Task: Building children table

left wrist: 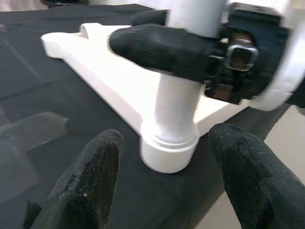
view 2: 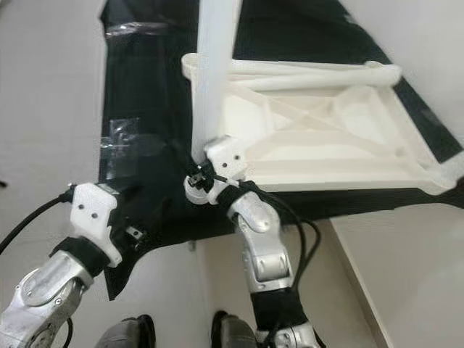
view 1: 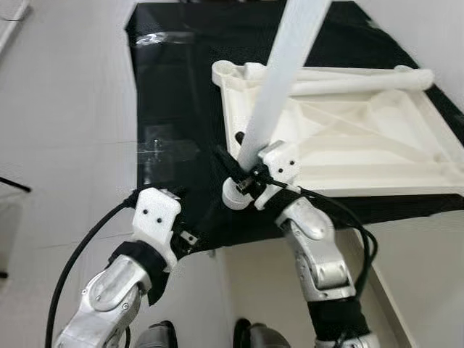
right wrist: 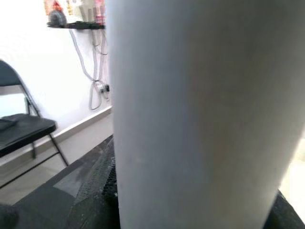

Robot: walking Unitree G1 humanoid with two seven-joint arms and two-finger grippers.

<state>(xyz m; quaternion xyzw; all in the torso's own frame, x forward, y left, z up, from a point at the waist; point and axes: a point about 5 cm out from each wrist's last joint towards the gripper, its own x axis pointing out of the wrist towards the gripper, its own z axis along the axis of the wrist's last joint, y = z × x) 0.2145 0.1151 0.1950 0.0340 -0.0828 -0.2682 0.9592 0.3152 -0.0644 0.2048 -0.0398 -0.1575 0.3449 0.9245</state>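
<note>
An upside-down white plastic table top (view 1: 362,138) lies on a black mat (view 1: 174,94). A white table leg (view 1: 279,80) stands upright at the top's near left corner, its foot (left wrist: 169,152) resting there. My right gripper (view 1: 245,177) is shut on the leg low down, and the leg's pale shaft (right wrist: 190,119) sits close against the right wrist camera. A second white leg (view 1: 355,80) lies along the far side of the top. My left gripper (left wrist: 167,186) is open just left of the leg's base, fingers (left wrist: 90,176) either side of it, apart from it.
The mat covers a raised table above a pale floor (view 1: 58,145). Clear tape patches (view 1: 163,152) stick to the mat left of the table top. A black folding chair (right wrist: 24,129) stands by a white wall. A black cable (view 1: 80,250) trails from my left arm.
</note>
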